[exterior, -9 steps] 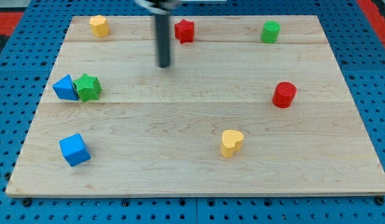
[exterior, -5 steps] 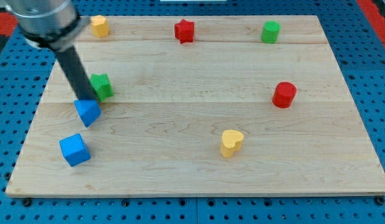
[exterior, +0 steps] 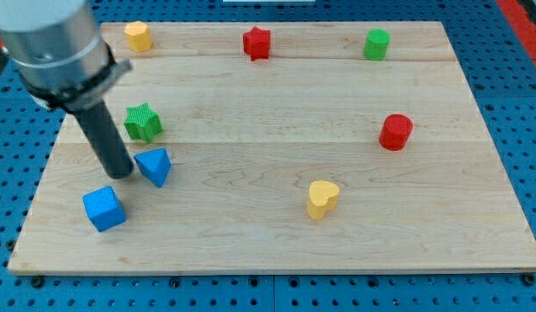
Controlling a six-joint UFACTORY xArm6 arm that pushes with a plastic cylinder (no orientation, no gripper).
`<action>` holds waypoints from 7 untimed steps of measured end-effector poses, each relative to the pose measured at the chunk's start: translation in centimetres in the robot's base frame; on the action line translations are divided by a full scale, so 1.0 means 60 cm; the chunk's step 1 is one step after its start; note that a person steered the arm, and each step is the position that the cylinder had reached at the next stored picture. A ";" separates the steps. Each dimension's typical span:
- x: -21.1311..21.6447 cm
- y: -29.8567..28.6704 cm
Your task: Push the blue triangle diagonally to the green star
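The blue triangle [exterior: 154, 165] lies on the wooden board [exterior: 277, 234] at the view's left, just below and slightly right of the green star [exterior: 143, 121], with a small gap between them. My tip [exterior: 120, 174] stands right at the triangle's left side, touching or nearly touching it. The rod rises from there toward the view's top left and hides part of the board behind it.
A blue cube [exterior: 104, 208] sits just below my tip. A yellow block [exterior: 138, 35], a red star [exterior: 257, 42] and a green cylinder [exterior: 376, 43] line the view's top. A red cylinder [exterior: 395, 132] and a yellow heart [exterior: 322, 198] are at the right.
My tip swept from the top middle down to the left. The blue triangle moved from the star's left side to below it, then rightward. The green star shifted slightly right.
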State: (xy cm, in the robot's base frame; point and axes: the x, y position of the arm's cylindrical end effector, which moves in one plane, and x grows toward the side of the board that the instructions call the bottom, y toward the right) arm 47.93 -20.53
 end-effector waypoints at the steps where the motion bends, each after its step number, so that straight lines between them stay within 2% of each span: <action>1: -0.027 0.034; 2: 0.004 0.189; 3: 0.025 0.252; 4: -0.038 0.171; 5: -0.022 0.010; 6: 0.045 0.162; 7: 0.072 0.289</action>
